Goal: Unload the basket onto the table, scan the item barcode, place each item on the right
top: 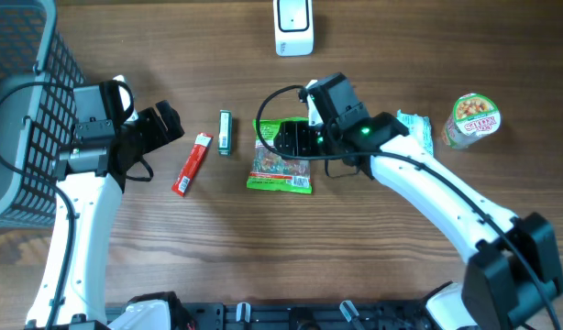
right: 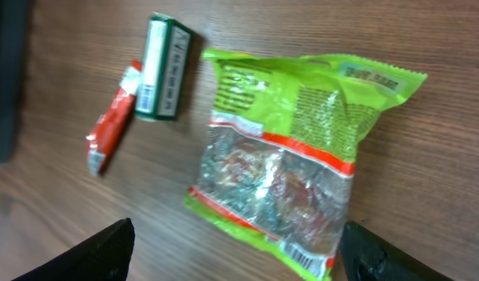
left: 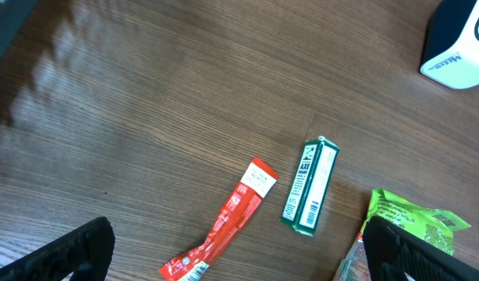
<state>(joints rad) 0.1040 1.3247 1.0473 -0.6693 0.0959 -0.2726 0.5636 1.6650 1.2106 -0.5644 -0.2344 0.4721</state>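
A green snack bag (top: 280, 170) with a clear window lies flat on the wooden table (top: 355, 247). My right gripper (top: 295, 139) hovers just over its top end, open, with nothing between the fingers. From the right wrist the bag (right: 286, 156) lies below the open gripper (right: 239, 265), a barcode at its lower corner. The white scanner (top: 293, 26) stands at the far edge. My left gripper (top: 167, 124) is open to the left of a red stick packet (top: 192, 165) and a green gum pack (top: 225, 132). In the left wrist view the gripper (left: 239, 261) is wide above the red stick (left: 232, 222).
A dark mesh basket (top: 25, 110) fills the far left corner. A cup of noodles (top: 471, 120) and a teal packet (top: 414, 128) sit at the right. In the left wrist view, the gum pack (left: 310, 187), the bag's edge (left: 403, 218) and the scanner (left: 458, 47) are visible.
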